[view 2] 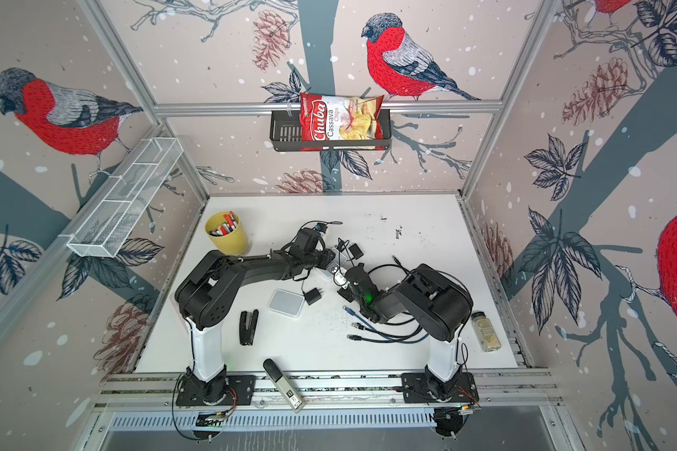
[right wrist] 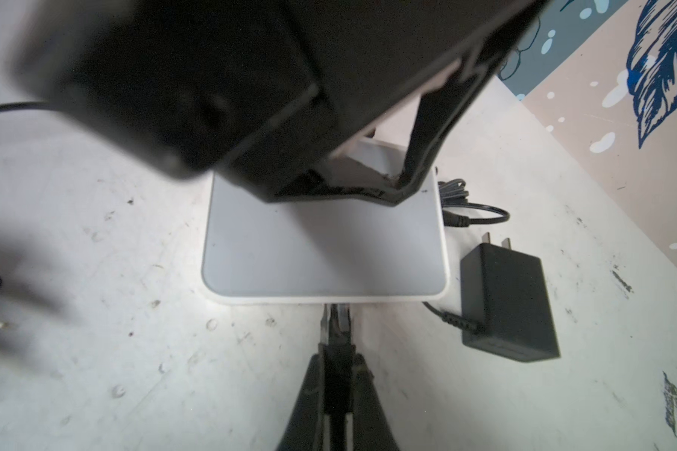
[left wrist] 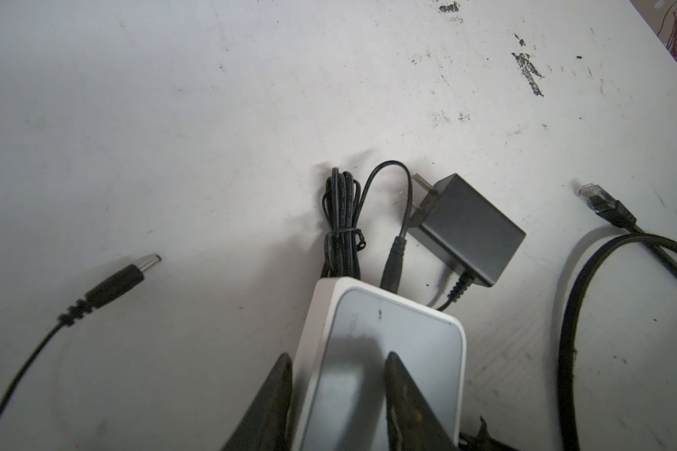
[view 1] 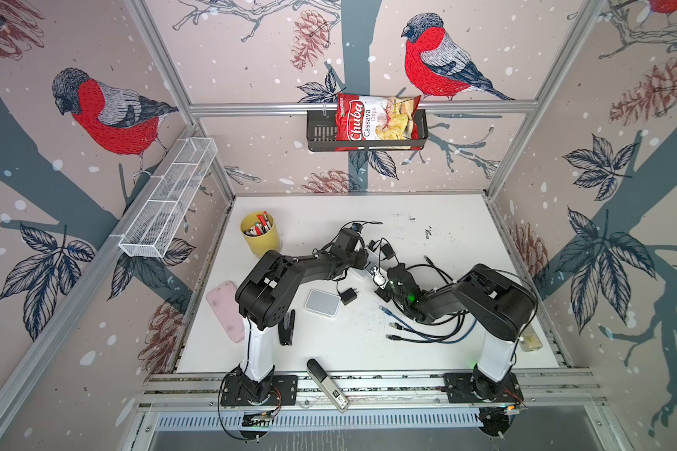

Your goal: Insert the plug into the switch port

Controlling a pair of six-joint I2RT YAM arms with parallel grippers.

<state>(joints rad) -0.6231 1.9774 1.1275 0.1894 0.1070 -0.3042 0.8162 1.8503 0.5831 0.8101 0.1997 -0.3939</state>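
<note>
A yellow cup point(view 1: 264, 244) of markers point(view 1: 257, 226) stood left of the switch point(right wrist: 321, 250); a black basket point(view 1: 321, 132) on the wall behind it held a chips bag point(view 1: 376, 121). The right gripper point(right wrist: 339, 347), pinched tight on the plug point(right wrist: 339, 318), aimed it lengthwise at the switch's edge, tip touching. The left gripper point(left wrist: 339, 355), half open, rested on the switch.

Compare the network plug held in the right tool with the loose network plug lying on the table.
Grip: the dark network plug is pinched in the shut right tool; the clear-tipped, black-booted network plug lies free on the white table.
Place: the held plug's nose meets the side of the white, grey-topped square switch; the loose plug lies apart from it.
Shared: both look like small network plugs.
</note>
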